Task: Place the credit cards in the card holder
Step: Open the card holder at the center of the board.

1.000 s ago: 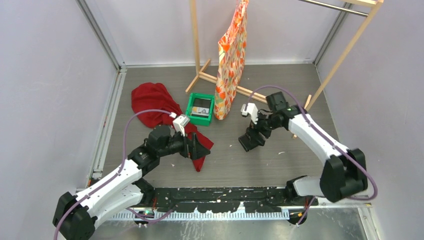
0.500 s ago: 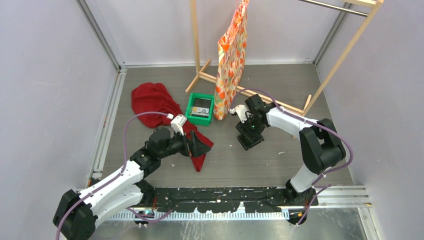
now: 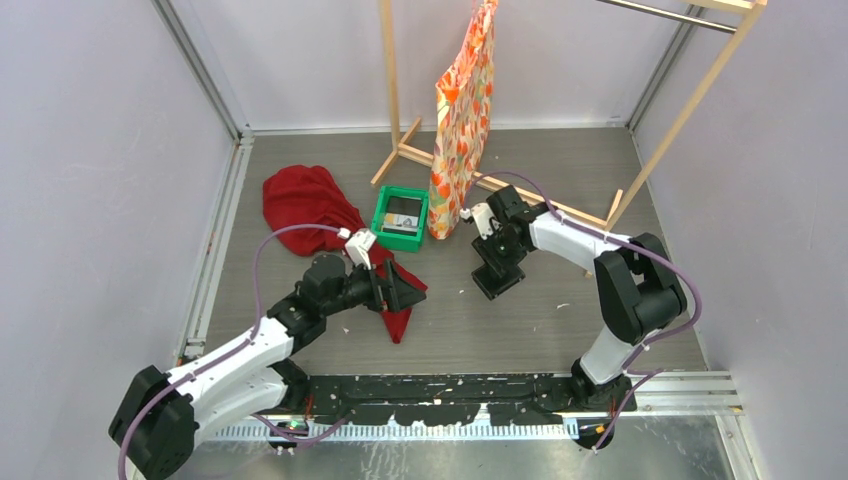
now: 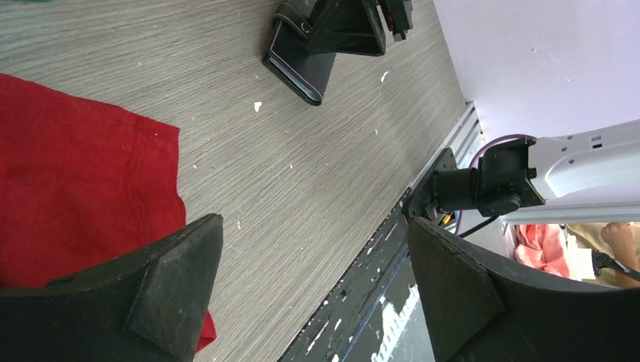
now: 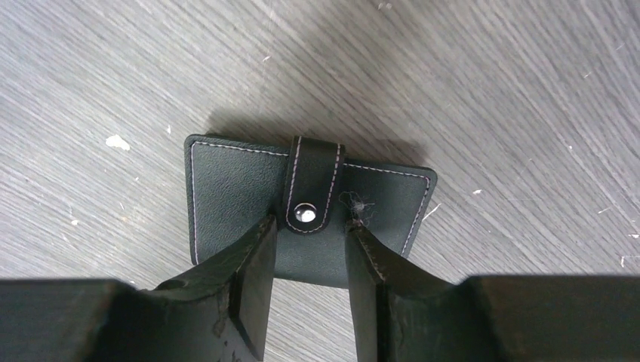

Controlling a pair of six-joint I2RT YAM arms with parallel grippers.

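1. We see plain, pale lilac-grey walls on three sides: a back wall (image 3: 300, 60), a left wall (image 3: 90, 180) and a right wall (image 3: 770, 180).
2. A metal post stands in each back corner, the left post (image 3: 195, 65) and the right post (image 3: 655, 70).
3. The floor (image 3: 560, 170) is grey wood-grain board, scattered with white flecks (image 3: 565, 306).
4. A metal rail (image 3: 215, 250) runs along the floor's left edge.
5. A pale wooden rack (image 3: 392, 90) stands at the back, its feet on the floor.
6. An orange patterned cloth (image 3: 462, 110) hangs from the rack almost to the floor.
7. A crumpled red cloth (image 3: 300, 200) lies to the left of the rack's feet.
8. We find the light even and the shadows soft.
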